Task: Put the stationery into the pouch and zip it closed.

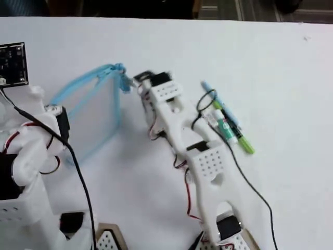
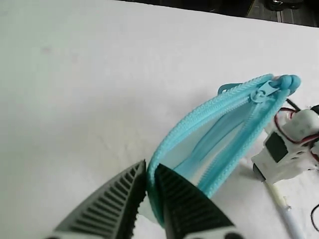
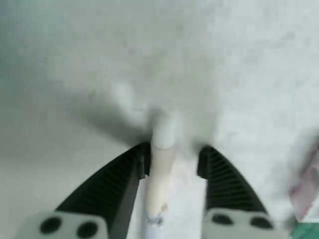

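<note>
Pinching pouch rim with left pincer, fingers closed, left side. Holding right arm stretched toward far centre, pincer aimed down, fingers spread apart.

pouch: frosted see-through plastic panel — blue zip tape, plastic teeth | left claw: matt black ribbed plastic | right claw: same | pen: smooth pale plastic | counter: white, matt, smooth

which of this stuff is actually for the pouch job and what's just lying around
For the job: pouch, white pen, blue pen, green marker, left gripper, right gripper.
Just there: black board, black cable.
</note>
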{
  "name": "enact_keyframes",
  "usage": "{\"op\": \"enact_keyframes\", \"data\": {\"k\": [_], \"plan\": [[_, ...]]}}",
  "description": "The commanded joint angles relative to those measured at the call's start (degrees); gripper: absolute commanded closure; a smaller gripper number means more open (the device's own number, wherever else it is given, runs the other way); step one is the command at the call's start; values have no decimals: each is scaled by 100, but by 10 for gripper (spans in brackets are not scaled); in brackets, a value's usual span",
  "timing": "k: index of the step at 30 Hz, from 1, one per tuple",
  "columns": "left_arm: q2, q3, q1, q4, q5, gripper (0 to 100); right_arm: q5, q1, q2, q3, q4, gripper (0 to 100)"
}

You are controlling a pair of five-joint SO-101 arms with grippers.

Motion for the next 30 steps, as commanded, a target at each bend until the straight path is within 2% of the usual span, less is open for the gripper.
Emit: {"op": "enact_keyframes", "data": {"k": [1,6,11,16,22,26,30], "plan": [[-66,-70,40,-105,-18,978,-26,4,-4,-79,-48,962],[-66,-70,48,-105,-18,978,-26,92,-629,-79,-13,981],[-75,-70,48,-105,-18,978,-44,356,-1965,-79,-31,981],[-92,-70,48,-105,0,978,-949,444,-3723,-79,-163,981],[-84,-70,57,-105,9,978,-2286,409,-5903,-79,-1912,981],[-66,-62,57,-176,9,978,-3464,-101,-6651,-26,-3099,981],[-57,-26,57,-185,9,978,-3648,-840,-6818,-35,-3864,981]]}}
